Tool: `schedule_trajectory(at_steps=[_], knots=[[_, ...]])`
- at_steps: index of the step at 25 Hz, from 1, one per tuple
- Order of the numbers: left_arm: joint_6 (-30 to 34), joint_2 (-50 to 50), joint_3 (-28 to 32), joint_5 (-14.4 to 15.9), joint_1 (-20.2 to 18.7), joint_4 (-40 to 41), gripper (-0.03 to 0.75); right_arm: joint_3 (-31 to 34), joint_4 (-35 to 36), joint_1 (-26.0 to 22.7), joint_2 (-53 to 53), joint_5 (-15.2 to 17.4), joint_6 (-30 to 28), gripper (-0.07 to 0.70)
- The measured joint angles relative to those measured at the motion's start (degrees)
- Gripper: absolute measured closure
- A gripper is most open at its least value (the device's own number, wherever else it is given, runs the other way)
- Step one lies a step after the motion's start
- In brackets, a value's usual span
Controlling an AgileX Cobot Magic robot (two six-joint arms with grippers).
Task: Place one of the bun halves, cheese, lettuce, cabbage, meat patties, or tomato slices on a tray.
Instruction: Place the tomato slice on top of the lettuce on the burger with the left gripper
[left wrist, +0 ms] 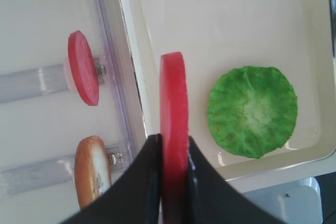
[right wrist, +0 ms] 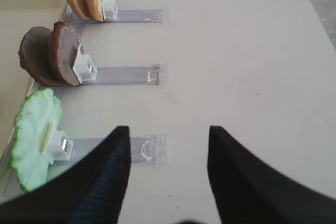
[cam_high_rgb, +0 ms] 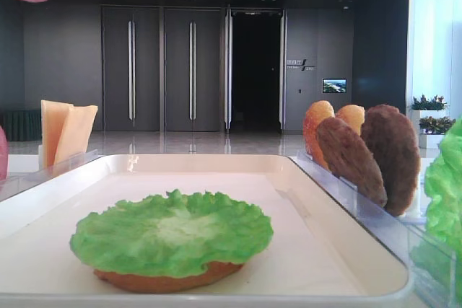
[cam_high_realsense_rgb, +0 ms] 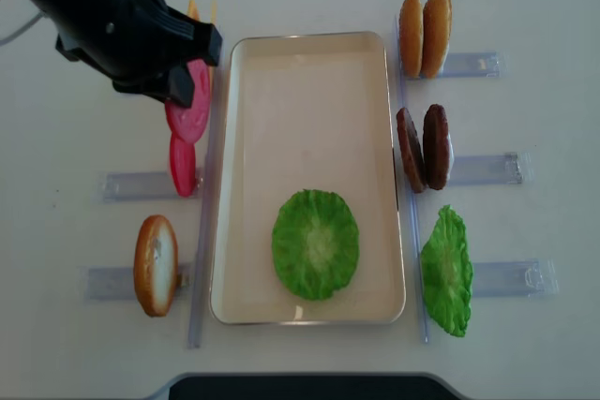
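Far left of the overhead frame: a bun half (cam_high_realsense_rgb: 156, 265) stands on edge in its clear holder at lower left, well apart from the rest. Above it a tomato slice (cam_high_realsense_rgb: 182, 165) stands in its holder, just beside the tray's left rim. Your left gripper (left wrist: 173, 174) comes in from the upper left and is clamped on a second tomato slice (left wrist: 174, 129); the wrist view shows both black fingers (left wrist: 149, 171) pressed flat on the disc's faces, disc held on edge. From overhead that slice (cam_high_realsense_rgb: 192, 100) hangs over the table just left of the tray rim, above the standing slice. Cheese slices (cam_high_rgb: 65, 131) stand at mid left of the low front view; overhead they're mostly hidden behind the arm.

Centre: the tray (cam_high_realsense_rgb: 309, 63), cream, long side running top to bottom. In its lower half a lettuce leaf (cam_high_realsense_rgb: 316, 244) lies flat; the low front view shows it sitting on top of a bun half (cam_high_rgb: 166, 278). Upper half of the tray is bare.

Right of the tray, top to bottom: two bun halves (cam_high_realsense_rgb: 424, 34) on edge, two meat patties (cam_high_realsense_rgb: 422, 148) on edge touching each other, and a second lettuce leaf (cam_high_realsense_rgb: 445, 272) on edge, each in a clear holder just beside the right rim.

Your right gripper (right wrist: 168, 150) shows only in its own wrist view, lower middle of the frame: fingers apart, nothing between them, over bare table right of the lettuce holder.
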Motion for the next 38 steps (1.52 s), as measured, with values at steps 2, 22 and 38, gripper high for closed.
schedule_trajectory(at_steps=[2, 22, 38], knots=[[-1.10, -2.94, 2.11, 0.00, -0.22, 0.00, 0.668, 0.00, 0.00, 0.00, 0.00, 0.00, 0.00, 0.274], [-7.41, -28.50, 25.14, 0.38, -0.22, -0.89, 0.668, 0.00, 0.00, 0.00, 0.00, 0.00, 0.00, 0.274], [19.71, -15.28, 25.42, -25.03, -0.22, -32.42, 0.668, 0.00, 0.00, 0.00, 0.00, 0.00, 0.00, 0.274]])
